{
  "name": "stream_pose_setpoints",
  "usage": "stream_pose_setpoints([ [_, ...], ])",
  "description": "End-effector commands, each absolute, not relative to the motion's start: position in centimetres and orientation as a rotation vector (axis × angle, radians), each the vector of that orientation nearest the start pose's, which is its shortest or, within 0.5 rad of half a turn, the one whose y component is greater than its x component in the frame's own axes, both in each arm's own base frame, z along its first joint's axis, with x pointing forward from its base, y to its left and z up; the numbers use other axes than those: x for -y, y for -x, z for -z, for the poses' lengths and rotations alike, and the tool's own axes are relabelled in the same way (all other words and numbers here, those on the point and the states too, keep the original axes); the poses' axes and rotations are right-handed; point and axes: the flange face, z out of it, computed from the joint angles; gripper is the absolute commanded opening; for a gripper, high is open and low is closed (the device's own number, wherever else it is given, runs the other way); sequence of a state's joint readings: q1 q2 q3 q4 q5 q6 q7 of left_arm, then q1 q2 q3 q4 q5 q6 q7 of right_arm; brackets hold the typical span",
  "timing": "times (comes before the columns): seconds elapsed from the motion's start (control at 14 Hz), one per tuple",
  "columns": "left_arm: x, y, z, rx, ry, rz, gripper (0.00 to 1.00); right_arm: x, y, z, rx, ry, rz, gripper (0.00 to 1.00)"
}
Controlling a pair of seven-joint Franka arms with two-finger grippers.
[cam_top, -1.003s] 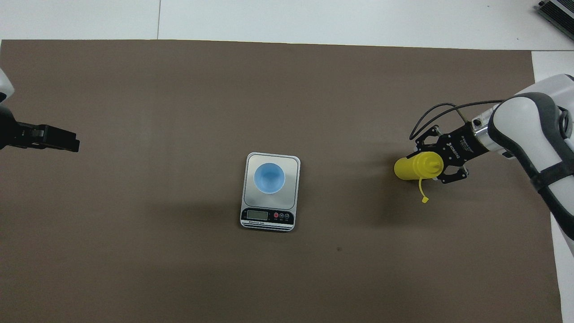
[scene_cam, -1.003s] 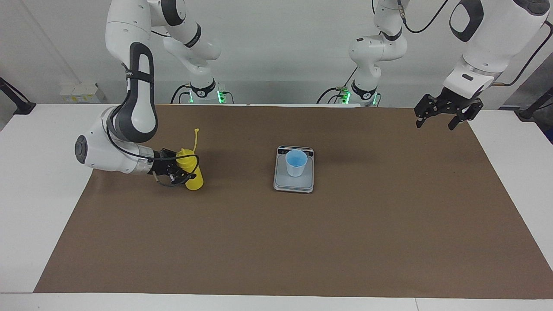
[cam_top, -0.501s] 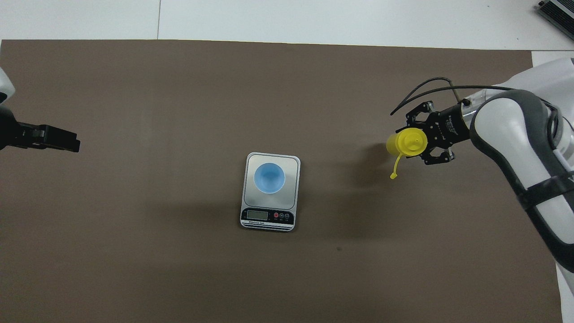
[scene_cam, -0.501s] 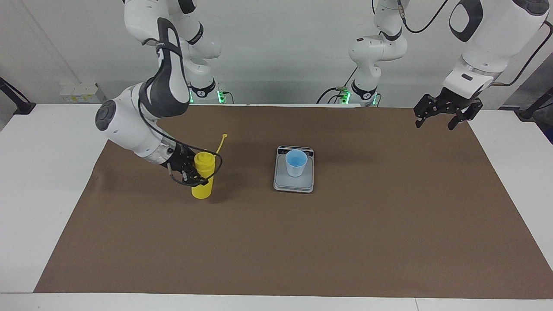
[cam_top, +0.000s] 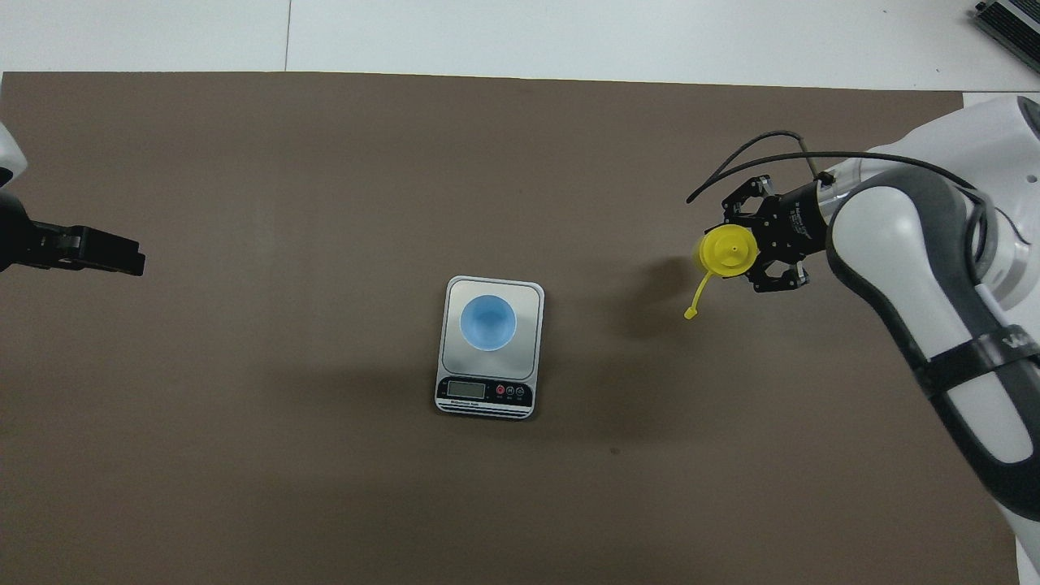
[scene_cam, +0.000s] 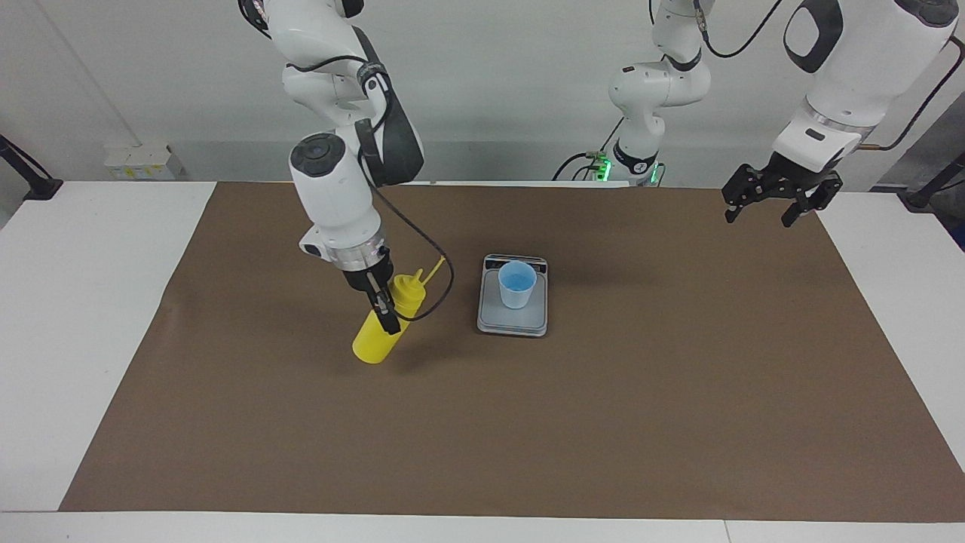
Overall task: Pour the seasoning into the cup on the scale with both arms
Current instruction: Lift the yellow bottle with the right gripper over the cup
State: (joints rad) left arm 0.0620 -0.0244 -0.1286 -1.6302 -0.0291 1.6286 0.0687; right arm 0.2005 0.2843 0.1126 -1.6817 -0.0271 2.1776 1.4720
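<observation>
The yellow seasoning bottle (scene_cam: pixel 375 338) is in my right gripper (scene_cam: pixel 387 320), which is shut on its upper body. The bottle hangs tilted above the mat, its nozzle leaning toward the scale, beside the scale toward the right arm's end. Its cap strap (scene_cam: pixel 434 269) dangles loose. In the overhead view the bottle (cam_top: pixel 726 250) shows top-on in the right gripper (cam_top: pixel 749 258). The light-blue cup (scene_cam: pixel 517 284) stands upright on the silver scale (scene_cam: pixel 513 323), also seen from overhead as cup (cam_top: pixel 487 322) on scale (cam_top: pixel 530 302). My left gripper (scene_cam: pixel 760 215) waits open and empty over the mat's edge at the left arm's end (cam_top: pixel 110 258).
A brown mat (scene_cam: pixel 482 437) covers most of the white table (scene_cam: pixel 68 317). A grey device (cam_top: pixel 1007 20) lies at the table's farthest corner at the right arm's end.
The right arm has lifted the bottle off the mat, carried it toward the scale, and tilted it with the nozzle toward the cup. The left arm has not moved.
</observation>
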Motion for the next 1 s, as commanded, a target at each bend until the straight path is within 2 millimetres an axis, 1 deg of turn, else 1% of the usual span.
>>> stream_pose_setpoints([
  [0.0, 3.8, -54.0, -61.7, -0.204, 3.17, 0.026, 1.0, -23.5, -63.3, -47.5, -1.518, 2.51, 0.447, 0.0],
  [0.21, 3.8, -54.0, -61.7, -0.204, 3.17, 0.026, 1.0, -28.2, -61.8, -47.9, -1.389, 2.555, 0.621, 0.0],
  [0.43, 3.8, -54.0, -61.7, -0.204, 3.17, 0.026, 1.0, -31.4, -60.7, -48.7, -1.229, 2.543, 0.746, 0.0],
  [0.5, 3.8, -54.0, -61.7, -0.204, 3.17, 0.026, 1.0, -32.7, -60.3, -48.7, -1.165, 2.532, 0.771, 0.0],
  [0.64, 3.8, -54.0, -61.7, -0.206, 3.17, 0.026, 1.0, -33.5, -60.0, -49.2, -1.095, 2.521, 0.851, 0.0],
  [0.93, 3.8, -54.0, -61.7, -0.204, 3.17, 0.026, 1.0, -34.7, -59.3, -49.1, -0.912, 2.569, 1.099, 0.0],
])
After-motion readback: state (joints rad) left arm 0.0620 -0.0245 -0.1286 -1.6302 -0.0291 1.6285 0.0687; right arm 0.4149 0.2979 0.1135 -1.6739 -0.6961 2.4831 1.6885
